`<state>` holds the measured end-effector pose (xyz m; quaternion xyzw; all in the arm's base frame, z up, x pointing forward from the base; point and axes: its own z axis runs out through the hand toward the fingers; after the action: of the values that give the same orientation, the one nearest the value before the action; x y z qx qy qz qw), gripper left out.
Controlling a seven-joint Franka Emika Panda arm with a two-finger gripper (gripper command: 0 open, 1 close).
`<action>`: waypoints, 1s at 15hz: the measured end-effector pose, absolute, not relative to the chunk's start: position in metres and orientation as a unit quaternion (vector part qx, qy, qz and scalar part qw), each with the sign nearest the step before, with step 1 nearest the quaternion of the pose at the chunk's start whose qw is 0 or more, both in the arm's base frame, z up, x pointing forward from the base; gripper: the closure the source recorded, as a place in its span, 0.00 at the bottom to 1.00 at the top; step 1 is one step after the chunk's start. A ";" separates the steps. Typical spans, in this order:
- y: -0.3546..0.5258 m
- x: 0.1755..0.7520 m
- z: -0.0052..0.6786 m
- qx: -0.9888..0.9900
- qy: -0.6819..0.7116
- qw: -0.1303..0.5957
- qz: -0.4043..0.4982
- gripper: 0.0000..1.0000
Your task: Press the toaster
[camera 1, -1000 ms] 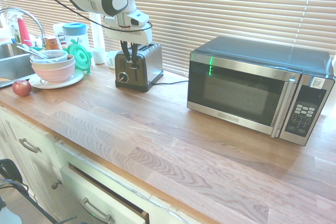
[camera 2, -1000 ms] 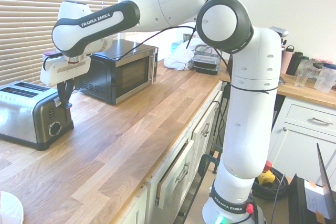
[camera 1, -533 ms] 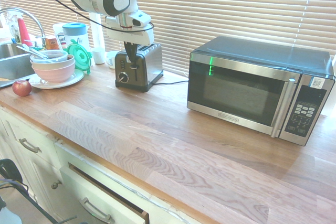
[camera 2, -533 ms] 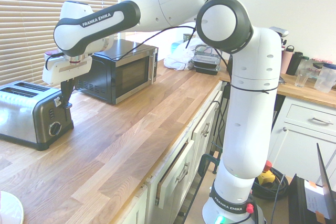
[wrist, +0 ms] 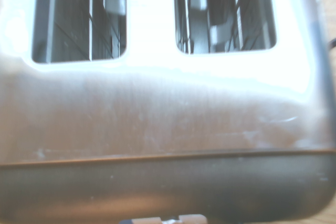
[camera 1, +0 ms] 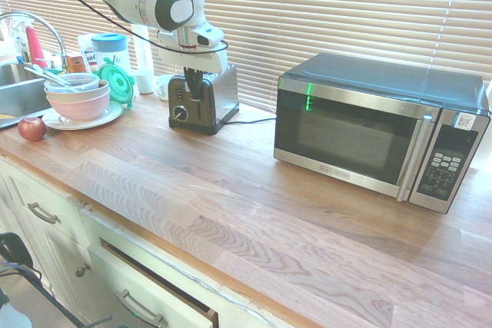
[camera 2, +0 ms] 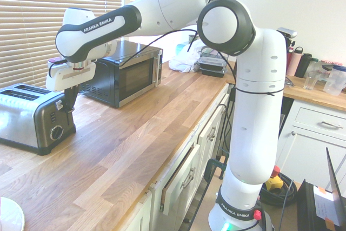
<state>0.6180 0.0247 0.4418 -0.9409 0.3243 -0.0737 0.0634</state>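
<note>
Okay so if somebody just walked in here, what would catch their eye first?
Probably the big white robot arm, bent over the counter with its closed gripper right at the dial end of the steel toaster. Next, the bulky microwave, its green light streaks showing on the door. Then the pink bowl stacked on a plate near the sink.

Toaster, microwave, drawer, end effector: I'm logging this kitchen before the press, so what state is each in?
toaster: upright, slots empty
microwave: door closed
drawer: partly open
end effector: shut, at the toaster's dial end
</note>
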 end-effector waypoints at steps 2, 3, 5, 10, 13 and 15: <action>0.023 0.620 0.432 -0.942 0.323 0.067 -0.066 1.00; 0.021 0.621 0.428 -0.941 0.324 0.067 -0.064 1.00; 0.016 0.623 0.417 -0.941 0.327 0.065 -0.058 1.00; 0.017 0.626 0.407 -0.942 0.325 0.064 -0.058 1.00; 0.035 0.625 0.405 -0.946 0.312 0.051 -0.066 1.00; 0.055 0.621 0.396 -0.948 0.308 0.043 -0.063 1.00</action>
<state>0.6213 0.0554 0.3956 -0.9485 0.3076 -0.0628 0.0427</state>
